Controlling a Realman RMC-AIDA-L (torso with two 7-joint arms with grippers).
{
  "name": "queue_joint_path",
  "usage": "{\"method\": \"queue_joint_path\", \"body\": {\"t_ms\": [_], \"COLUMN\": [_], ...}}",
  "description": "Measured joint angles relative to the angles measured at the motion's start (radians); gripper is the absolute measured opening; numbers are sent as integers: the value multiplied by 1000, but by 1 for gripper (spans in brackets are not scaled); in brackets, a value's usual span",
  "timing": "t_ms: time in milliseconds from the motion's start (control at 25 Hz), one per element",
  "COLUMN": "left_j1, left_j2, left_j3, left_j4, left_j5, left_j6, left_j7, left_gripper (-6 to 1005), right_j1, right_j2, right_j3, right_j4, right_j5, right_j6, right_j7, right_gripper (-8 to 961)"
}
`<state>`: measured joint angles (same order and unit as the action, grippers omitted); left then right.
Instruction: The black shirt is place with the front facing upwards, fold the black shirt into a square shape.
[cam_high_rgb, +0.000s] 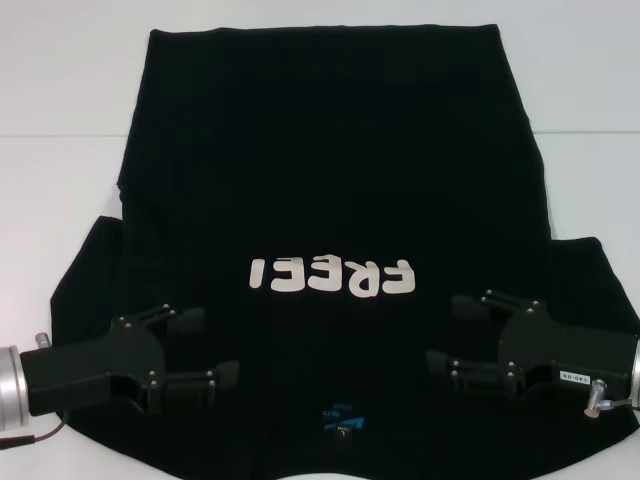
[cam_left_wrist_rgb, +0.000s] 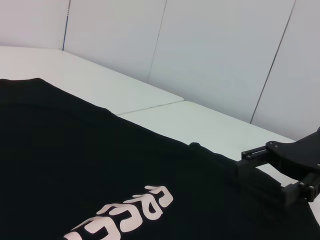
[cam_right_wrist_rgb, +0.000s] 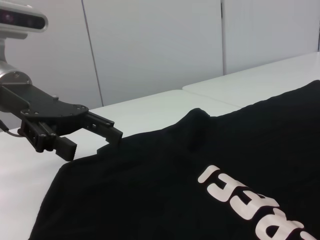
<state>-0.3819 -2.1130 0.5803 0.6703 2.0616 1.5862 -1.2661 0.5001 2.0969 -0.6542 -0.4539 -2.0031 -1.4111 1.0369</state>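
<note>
The black shirt (cam_high_rgb: 330, 170) lies spread flat on the white table (cam_high_rgb: 60, 100), front up. Its collar and small blue neck label (cam_high_rgb: 343, 420) are nearest me, and its hem is at the far side. Cream letters (cam_high_rgb: 333, 276) run across the chest. My left gripper (cam_high_rgb: 205, 347) is open over the shirt's left shoulder area with nothing between its fingers. My right gripper (cam_high_rgb: 455, 335) is open over the right shoulder area, also holding nothing. The right wrist view shows the left gripper (cam_right_wrist_rgb: 95, 142) at the shirt's edge. The left wrist view shows the right gripper (cam_left_wrist_rgb: 270, 175).
Bare white table surface (cam_high_rgb: 580, 120) borders the shirt at the far left, far right and behind. A seam between two tabletops (cam_left_wrist_rgb: 150, 106) runs beside the shirt. Pale wall panels (cam_right_wrist_rgb: 160, 45) stand behind the table.
</note>
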Motion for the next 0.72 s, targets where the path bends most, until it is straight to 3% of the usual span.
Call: {"method": "queue_joint_path", "body": {"t_ms": [520, 640, 720], "left_j1": [0, -5, -19], "left_j2": [1, 4, 19], "left_j3": [-1, -24, -51], "left_j4": [0, -1, -2], "left_j5": [0, 0, 0], "left_j6": [0, -3, 10], "left_j7": [-18, -126, -287], "left_gripper": [942, 940, 940], "right_j1": [1, 2, 4], "right_j2": [0, 0, 0], "right_j3": [1, 2, 3], "right_j4": [1, 1, 1], "right_j5": [0, 0, 0], "right_j6": [0, 0, 0], "right_j7": [0, 0, 3], "right_gripper": [888, 887, 886]}}
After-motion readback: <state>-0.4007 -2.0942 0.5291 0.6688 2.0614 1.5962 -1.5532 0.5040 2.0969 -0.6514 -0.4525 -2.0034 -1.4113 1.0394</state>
